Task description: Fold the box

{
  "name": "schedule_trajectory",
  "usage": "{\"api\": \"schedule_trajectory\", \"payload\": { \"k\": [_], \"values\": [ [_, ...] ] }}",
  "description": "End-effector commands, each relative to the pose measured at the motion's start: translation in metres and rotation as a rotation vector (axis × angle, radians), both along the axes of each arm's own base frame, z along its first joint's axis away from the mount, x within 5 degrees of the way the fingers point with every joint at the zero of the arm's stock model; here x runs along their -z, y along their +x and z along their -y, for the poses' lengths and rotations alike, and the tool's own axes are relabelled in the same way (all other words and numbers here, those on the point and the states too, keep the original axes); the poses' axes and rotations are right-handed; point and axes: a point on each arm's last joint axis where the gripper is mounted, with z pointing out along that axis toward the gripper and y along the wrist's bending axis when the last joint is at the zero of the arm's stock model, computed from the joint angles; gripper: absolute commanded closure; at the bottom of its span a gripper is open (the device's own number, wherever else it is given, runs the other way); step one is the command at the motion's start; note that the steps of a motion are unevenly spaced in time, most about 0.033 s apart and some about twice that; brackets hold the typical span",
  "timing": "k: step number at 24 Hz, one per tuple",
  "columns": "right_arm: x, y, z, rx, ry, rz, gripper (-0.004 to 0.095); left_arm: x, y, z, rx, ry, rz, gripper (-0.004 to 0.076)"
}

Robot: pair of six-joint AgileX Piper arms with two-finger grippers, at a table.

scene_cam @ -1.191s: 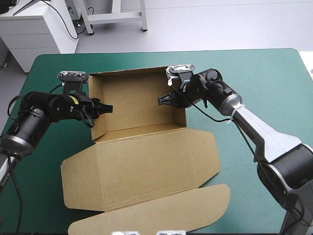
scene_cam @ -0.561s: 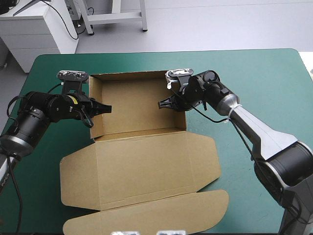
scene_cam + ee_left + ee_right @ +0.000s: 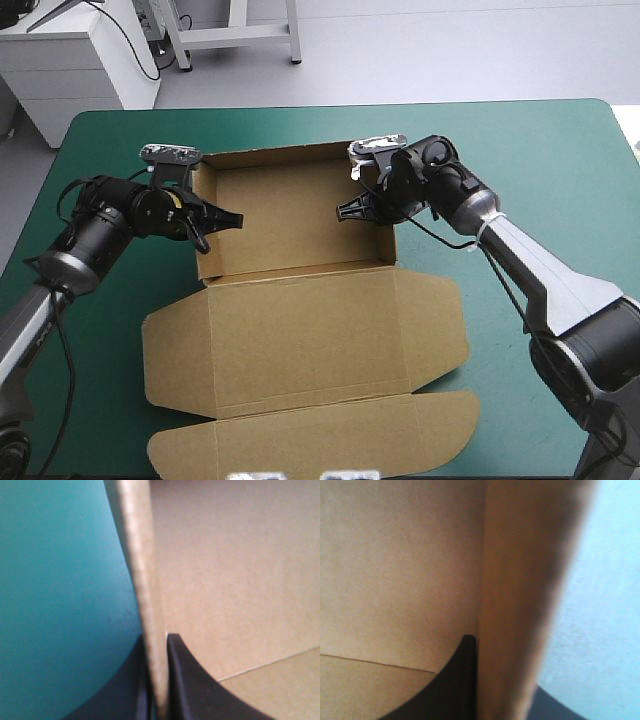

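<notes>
high view: the box (image 3: 290, 215) sits mid-table on the teal-green cover (image 3: 560, 170), its long axis running left to right. the tray half is toward the far edge with its walls raised. the lid (image 3: 300, 335) lies flat toward the near edge. your left gripper (image 3: 225, 218) reaches over the left side wall (image 3: 201, 250) and your right gripper (image 3: 350, 210) over the right side wall (image 3: 388, 245). so the tray lies between the two, each arm at its own end, and neither is clearly nearer the lid.

left wrist view: the left side wall (image 3: 142, 580) runs straight ahead as a thin upright edge, with the teal-green cover (image 3: 60, 580) on its outer side and brown board on its inner side. the left gripper (image 3: 159, 645) is pinched nearly together on that wall, one black finger (image 3: 182, 680) inside the tray and one outside.

right wrist view: much the same at the other end. the right side wall (image 3: 520, 605) stands ahead of the right gripper (image 3: 502, 672), which is narrowed onto it. one finger (image 3: 455, 685) is inside the tray, and the outer one shows only as a dark corner.

my reading: your next move turns on the two held walls staying parallel and square to the long axis, so move both arms together or the tray may skew. the lid's crease runs along that axis on the near side of both grippers. to reach it, either arm would have to let go and come toward the near edge.
</notes>
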Motion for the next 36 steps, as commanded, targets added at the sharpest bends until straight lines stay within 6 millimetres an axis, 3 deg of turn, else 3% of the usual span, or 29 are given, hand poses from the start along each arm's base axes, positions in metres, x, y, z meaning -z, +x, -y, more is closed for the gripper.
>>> {"api": "schedule_trajectory", "payload": {
  "k": [1, 5, 7, 10, 12, 19, 22, 26, 29, 33, 36],
  "values": [
    [-0.046, -0.011, 0.017, -0.004, 0.005, 0.086, 0.0926, -0.027, 0.012, 0.027, 0.079, -0.054, 0.057, 0.0732],
    [-0.041, -0.011, 0.029, 0.024, -0.010, 0.017, 0.0926, -0.022, 0.039, 0.046, 0.104, -0.030, -0.014, 0.0732],
    [-0.037, -0.008, 0.027, 0.023, -0.013, 0.011, 0.0926, -0.009, 0.050, 0.051, 0.098, -0.026, -0.058, 0.0732],
    [-0.011, 0.004, 0.025, 0.037, 0.001, -0.091, 0.0926, 0.025, 0.062, 0.056, 0.088, 0.013, -0.184, 0.0732],
    [0.003, 0.012, 0.021, 0.037, 0.015, -0.121, 0.0926, 0.036, 0.067, 0.058, 0.087, 0.021, -0.207, 0.0732],
    [0.015, 0.017, 0.022, -0.003, -0.046, -0.140, 0.0922, 0.045, 0.072, 0.060, 0.122, 0.048, -0.207, 0.0731],
    [0.009, 0.019, 0.029, 0.025, -0.118, -0.112, 0.0819, 0.045, 0.072, 0.060, 0.155, 0.058, -0.200, 0.0713],
    [0.003, 0.022, 0.035, 0.060, -0.178, -0.072, 0.0578, 0.045, 0.071, 0.060, 0.158, 0.064, -0.216, 0.0602],
    [-0.002, 0.024, 0.035, 0.060, -0.172, -0.049, 0.0470, 0.045, 0.071, 0.060, 0.158, 0.064, -0.215, 0.0468],
    [-0.010, 0.026, 0.034, 0.061, -0.157, -0.020, 0.0431, 0.041, 0.072, 0.060, 0.158, 0.063, -0.198, 0.0255],
    [-0.023, 0.026, 0.034, 0.066, -0.146, 0.002, 0.0431, 0.029, 0.074, 0.061, 0.159, 0.058, -0.174, 0.0189]
  ]
}}
